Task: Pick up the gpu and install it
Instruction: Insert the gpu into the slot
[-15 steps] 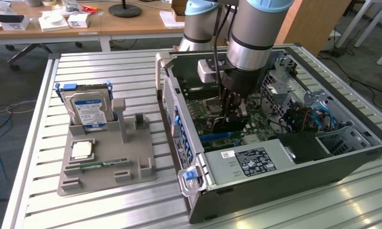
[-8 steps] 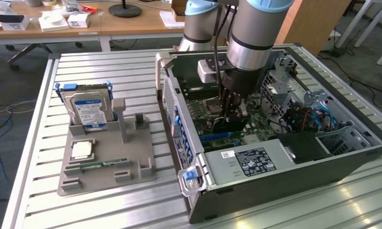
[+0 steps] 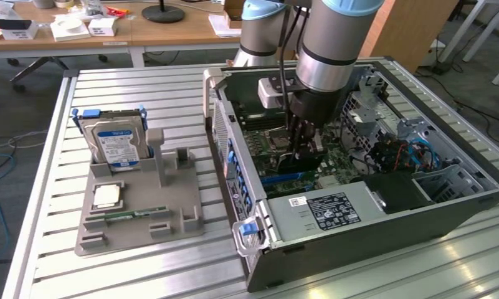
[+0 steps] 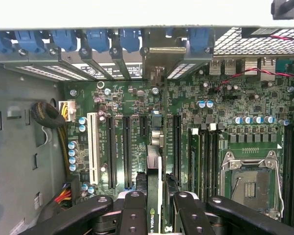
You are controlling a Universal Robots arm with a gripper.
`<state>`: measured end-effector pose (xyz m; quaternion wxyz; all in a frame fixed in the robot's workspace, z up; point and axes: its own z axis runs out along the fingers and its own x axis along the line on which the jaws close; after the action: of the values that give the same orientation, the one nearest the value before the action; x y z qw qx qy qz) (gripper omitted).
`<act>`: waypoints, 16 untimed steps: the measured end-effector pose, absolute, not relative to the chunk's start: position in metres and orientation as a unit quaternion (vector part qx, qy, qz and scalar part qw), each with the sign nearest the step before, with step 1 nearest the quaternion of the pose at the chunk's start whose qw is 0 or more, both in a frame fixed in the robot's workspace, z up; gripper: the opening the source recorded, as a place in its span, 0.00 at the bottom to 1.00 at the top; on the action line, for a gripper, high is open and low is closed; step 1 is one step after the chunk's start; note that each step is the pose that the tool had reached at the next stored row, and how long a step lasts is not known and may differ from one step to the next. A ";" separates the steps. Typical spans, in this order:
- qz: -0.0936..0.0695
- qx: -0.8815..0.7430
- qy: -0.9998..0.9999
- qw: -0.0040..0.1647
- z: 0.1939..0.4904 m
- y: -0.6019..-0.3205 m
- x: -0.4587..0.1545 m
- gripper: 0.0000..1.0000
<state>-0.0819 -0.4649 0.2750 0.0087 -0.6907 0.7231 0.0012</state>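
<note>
Inside the open computer case [image 3: 349, 249], the robot arm [image 3: 324, 56] blocks most of the card in the exterior view, and whether the card sits in a slot cannot be made out. The gripper [image 4: 157, 198] is clamped, part-way closed, on the gpu [image 4: 155, 166], held edge-on above the motherboard's [image 4: 225, 98] black expansion slots. The exterior view takes in a grey parts tray [image 3: 91, 240] with a hard drive [image 3: 116, 146] upright, on the exterior view's left of the case.
</note>
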 end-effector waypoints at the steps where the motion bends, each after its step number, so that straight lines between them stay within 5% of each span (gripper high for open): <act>1: 0.001 -0.691 0.723 0.009 0.275 -0.465 -0.082 0.25; 16: 0.001 -0.691 0.723 0.009 0.271 -0.465 -0.082 0.25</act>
<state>-0.0819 -0.4647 0.2710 0.0087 -0.6909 0.7229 0.0010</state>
